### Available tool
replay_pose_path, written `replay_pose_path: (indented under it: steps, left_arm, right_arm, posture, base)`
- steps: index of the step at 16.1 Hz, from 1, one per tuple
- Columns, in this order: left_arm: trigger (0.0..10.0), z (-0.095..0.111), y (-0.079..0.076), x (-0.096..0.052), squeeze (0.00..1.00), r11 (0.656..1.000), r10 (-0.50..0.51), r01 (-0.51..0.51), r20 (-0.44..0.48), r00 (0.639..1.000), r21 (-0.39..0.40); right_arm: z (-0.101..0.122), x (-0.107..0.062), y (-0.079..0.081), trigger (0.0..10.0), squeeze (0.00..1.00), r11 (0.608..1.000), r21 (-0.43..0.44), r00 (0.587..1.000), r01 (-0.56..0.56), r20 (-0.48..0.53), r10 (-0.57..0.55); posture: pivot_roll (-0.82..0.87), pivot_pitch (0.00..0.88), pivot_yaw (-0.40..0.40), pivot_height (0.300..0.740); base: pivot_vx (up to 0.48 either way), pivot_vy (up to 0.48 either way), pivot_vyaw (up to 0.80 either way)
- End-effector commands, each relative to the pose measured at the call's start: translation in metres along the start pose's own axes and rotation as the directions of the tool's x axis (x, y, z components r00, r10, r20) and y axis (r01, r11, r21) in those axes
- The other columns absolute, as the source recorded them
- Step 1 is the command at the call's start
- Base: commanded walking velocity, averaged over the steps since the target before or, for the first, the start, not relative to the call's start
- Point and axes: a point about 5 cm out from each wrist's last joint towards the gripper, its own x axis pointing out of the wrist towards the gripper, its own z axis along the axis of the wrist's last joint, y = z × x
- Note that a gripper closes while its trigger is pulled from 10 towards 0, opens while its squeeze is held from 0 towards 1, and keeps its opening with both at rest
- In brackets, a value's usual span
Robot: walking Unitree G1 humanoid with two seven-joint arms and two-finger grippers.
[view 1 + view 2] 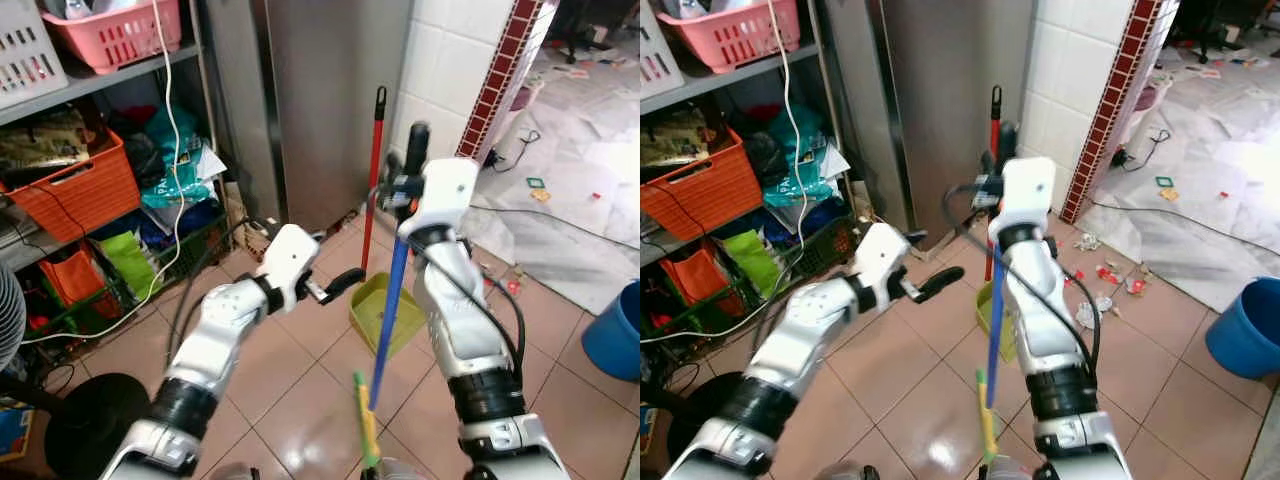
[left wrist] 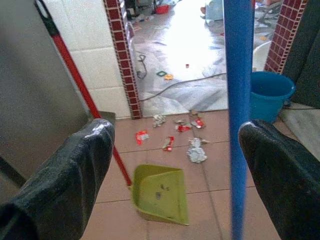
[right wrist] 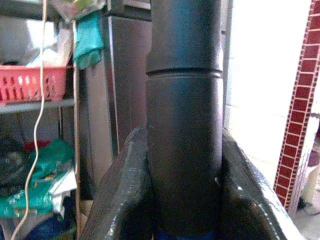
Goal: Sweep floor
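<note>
My right gripper [image 1: 405, 187] is shut on the black grip [image 3: 184, 125] at the top of a broom. Its blue handle [image 1: 390, 310] slants down to a green piece [image 1: 365, 415] near my body. My left gripper [image 1: 340, 287] is open at mid height, just left of the blue handle [image 2: 237, 100]; the handle stands in front of the gap between its fingers [image 2: 70, 180], untouched. A yellow-green dustpan [image 2: 160, 192] with a red stick [image 1: 374, 180] leans by the steel cabinet. Crumpled litter [image 2: 192, 145] lies on the tiles beside the brick pillar.
A steel cabinet [image 1: 320, 100] and a tiled wall stand ahead. Shelves on the left hold an orange basket [image 1: 75, 185], a pink basket [image 1: 115, 35] and bags. A blue bucket [image 1: 615, 335] is at the right, a black fan base [image 1: 95, 420] at the lower left. Cables cross the floor.
</note>
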Motion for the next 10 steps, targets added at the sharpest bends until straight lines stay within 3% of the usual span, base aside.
replay_pose_path:
  steps: [1,4,9,10]
  left_arm:
    - [10.0,-0.005,0.002,0.004,0.0,1.0,0.001,-0.001,-0.01,1.0,-0.015]
    - [10.0,-0.009,0.002,0.017,0.0,0.994,0.019,-0.018,0.008,1.0,-0.112]
    - [10.0,-0.007,-0.003,0.03,0.0,0.993,-0.028,0.033,0.044,0.999,-0.113]
    - [7.9,-0.007,-0.003,0.03,0.0,0.993,-0.031,0.036,0.046,0.998,-0.111]
  right_arm:
    - [0.028,0.009,0.003,0.0,0.0,0.999,0.053,0.995,-0.003,0.095,-0.002]
    - [0.036,0.01,0.002,0.0,0.0,0.994,0.107,0.996,-0.013,0.092,0.003]
    - [0.037,0.0,0.003,0.0,0.0,0.97,0.227,0.995,-0.09,0.058,0.079]
    - [0.037,-0.001,0.004,0.0,0.0,0.968,0.233,0.995,-0.098,0.057,0.087]
  posture:
    - [-0.15,0.0,0.017,0.74]
    - [-0.17,0.0,0.014,0.74]
    - [-0.18,0.0,0.014,0.74]
    - [-0.18,0.0,0.014,0.74]
  base:
    - [0.0,0.0,0.0]
    - [0.0,0.0,0.0]
    - [0.0,0.0,0.0]
    - [0.0,0.0,0.0]
